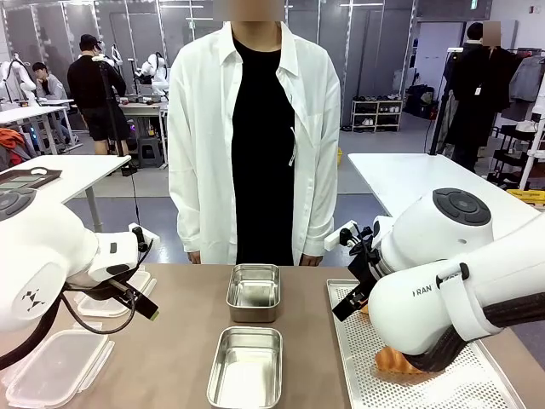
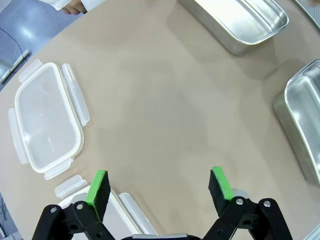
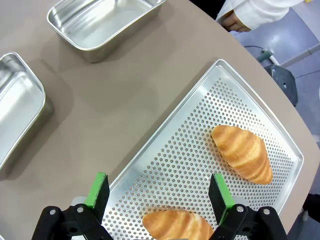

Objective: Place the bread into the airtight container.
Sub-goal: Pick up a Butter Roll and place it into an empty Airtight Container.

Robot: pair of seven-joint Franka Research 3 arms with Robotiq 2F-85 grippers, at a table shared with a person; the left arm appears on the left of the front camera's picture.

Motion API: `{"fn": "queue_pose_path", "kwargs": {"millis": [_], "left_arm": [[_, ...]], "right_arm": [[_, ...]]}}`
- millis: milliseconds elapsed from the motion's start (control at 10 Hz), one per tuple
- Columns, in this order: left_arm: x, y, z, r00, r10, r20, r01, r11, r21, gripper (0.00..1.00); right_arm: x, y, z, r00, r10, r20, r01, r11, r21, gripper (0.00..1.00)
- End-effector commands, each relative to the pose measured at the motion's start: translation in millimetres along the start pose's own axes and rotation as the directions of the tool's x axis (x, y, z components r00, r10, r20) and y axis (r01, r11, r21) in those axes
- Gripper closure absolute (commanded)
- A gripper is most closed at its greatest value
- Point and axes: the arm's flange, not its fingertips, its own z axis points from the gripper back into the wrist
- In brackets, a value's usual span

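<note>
Two croissant-shaped pieces of bread lie on a perforated metal tray (image 3: 175, 150): one bread (image 3: 242, 152) near its far side, the other bread (image 3: 177, 225) just below my right gripper (image 3: 159, 187), which hovers open and holds nothing. Two open steel containers stand mid-table, the farther container (image 1: 253, 291) and the nearer container (image 1: 245, 366); both are bare inside. My left gripper (image 2: 160, 182) is open over bare tabletop, to the left of the containers.
Two clear plastic clip lids lie at the table's left, one lid (image 2: 45, 122) farther out and another lid (image 2: 100, 210) beneath the left gripper. A person in a white shirt (image 1: 255, 128) stands at the far edge.
</note>
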Motion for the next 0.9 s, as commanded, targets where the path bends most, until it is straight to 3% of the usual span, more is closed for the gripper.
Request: {"fn": "queue_pose_path", "kwargs": {"millis": [0,200,400,600,800], "left_arm": [[0,0,0,1.0,0.0,0.0,0.0,1.0,0.0,0.0],[24,9,26,1.0,0.015,-0.024,-0.014,0.999,0.042,0.0],[50,26,80,0.999,0.029,-0.03,-0.03,0.998,-0.053,0.0],[71,42,156,0.999,0.02,-0.026,-0.024,0.985,-0.168,0.0],[71,70,259,1.0,0.019,0.022,-0.015,0.982,-0.187,0.0]], "right_arm": [[0,0,0,1.0,0.0,0.0,0.0,1.0,0.0,0.0],[25,-13,38,1.0,0.001,0.02,-0.001,1.0,0.005,0.0],[49,-35,97,1.0,-0.015,0.022,0.014,0.999,0.031,0.0],[60,-63,171,1.0,-0.017,0.009,0.016,0.997,0.074,0.0],[45,-89,259,1.0,0.017,0.021,-0.019,0.995,0.101,0.0]]}}
